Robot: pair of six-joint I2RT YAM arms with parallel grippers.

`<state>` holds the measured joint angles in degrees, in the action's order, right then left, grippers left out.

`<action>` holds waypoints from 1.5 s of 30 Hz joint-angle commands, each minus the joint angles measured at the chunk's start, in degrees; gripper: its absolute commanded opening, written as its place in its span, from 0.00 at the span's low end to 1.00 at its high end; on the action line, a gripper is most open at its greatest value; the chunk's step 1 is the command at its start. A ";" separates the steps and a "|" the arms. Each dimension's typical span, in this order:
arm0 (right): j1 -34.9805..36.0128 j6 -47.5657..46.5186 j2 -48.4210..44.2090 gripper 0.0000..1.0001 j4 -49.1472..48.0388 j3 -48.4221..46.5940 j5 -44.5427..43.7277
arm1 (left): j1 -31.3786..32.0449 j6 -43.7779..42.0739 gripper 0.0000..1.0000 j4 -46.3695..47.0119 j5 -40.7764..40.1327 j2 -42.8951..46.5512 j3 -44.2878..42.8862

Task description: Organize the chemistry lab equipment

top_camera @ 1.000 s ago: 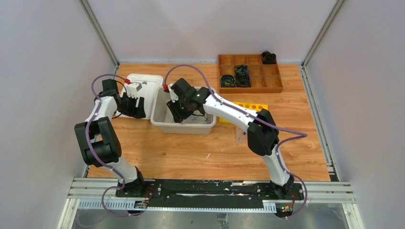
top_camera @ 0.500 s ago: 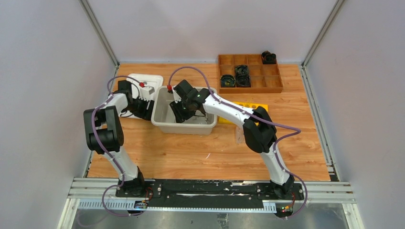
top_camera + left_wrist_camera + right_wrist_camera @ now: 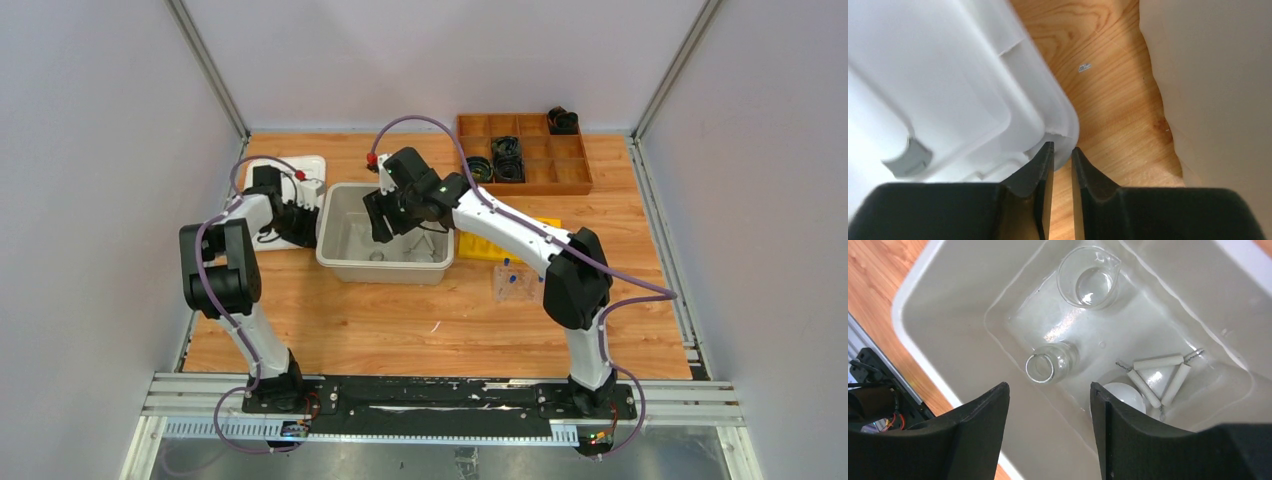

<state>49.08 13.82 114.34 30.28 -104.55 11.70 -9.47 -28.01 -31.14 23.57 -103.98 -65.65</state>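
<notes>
Since the earlier frame the right gripper (image 3: 380,215) has lifted out of the bin (image 3: 385,275) and spread its jaws. The left gripper (image 3: 305,215) has swung in toward the bin's left wall and narrowed its jaws.

From the top view, the bin sits mid-table. A white lid (image 3: 290,165) lies flat just to its left, with the left gripper at the lid's near right corner. The right gripper hangs over the bin's left half. A yellow rack (image 3: 490,247) lies just right of the bin. Blue-capped tubes (image 3: 510,280) rest on the table (image 3: 400,320) in front of the rack, outside the bin. A wooden tray (image 3: 575,170) holding dark items stands at the back right.

In the left wrist view, the jaws are almost together, leaving only a thin slit. The lid's corner rim sits right at the tips. Whether it is pinched cannot be told. The bin's wall fills the right side, with bare wood between it and the lid.

In the right wrist view, the jaws stand wide apart and hold nothing. Below them, on the bin's floor, a beaker (image 3: 1088,277) stands upright. A second beaker (image 3: 1048,365) nearer the jaws also stands upright. To its right a white triangle (image 3: 1158,361) rests partly over a white dish (image 3: 1123,395).
</notes>
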 commanded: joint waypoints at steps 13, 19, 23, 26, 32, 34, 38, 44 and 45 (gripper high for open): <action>-1.09 -1.86 -8.39 0.56 -2.98 3.85 -2.41 | -0.02 -10.49 0.00 -5.16 -7.80 12.28 3.76; -1.09 -3.75 -10.74 0.59 -4.18 4.86 -3.03 | 0.29 -13.78 0.00 -13.45 -5.86 20.90 0.19; -1.09 -7.27 -12.72 0.67 -5.65 5.18 -2.40 | 1.02 -15.34 0.00 -20.88 -1.39 27.39 -3.21; -1.27 -11.62 -15.49 0.73 -9.32 7.10 -0.71 | 2.38 -16.63 0.00 -26.95 1.08 32.04 -6.35; -1.36 -29.37 -23.94 0.83 -25.86 20.13 8.24 | 7.86 -18.68 0.00 -38.04 2.76 38.55 -14.68; -1.36 -35.81 -26.32 0.86 -29.42 23.42 10.52 | 10.45 -19.16 0.00 -41.41 3.20 39.74 -17.95; -1.26 -46.11 -29.07 0.86 -32.24 25.44 11.96 | 16.81 -19.49 0.00 -47.35 2.85 40.64 -23.56; 2.20 -63.85 -33.12 0.85 -37.02 30.72 10.97 | 26.96 -19.90 0.00 -50.42 -1.22 42.80 -25.92; 2.99 -66.18 -33.35 0.85 -37.57 31.41 9.88 | 28.17 -19.77 0.00 -50.80 -1.44 42.82 -26.05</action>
<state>49.04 -36.34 83.79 -1.08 -76.25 22.61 14.46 -46.52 -78.54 24.32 -62.43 -89.91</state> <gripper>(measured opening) 0.852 0.019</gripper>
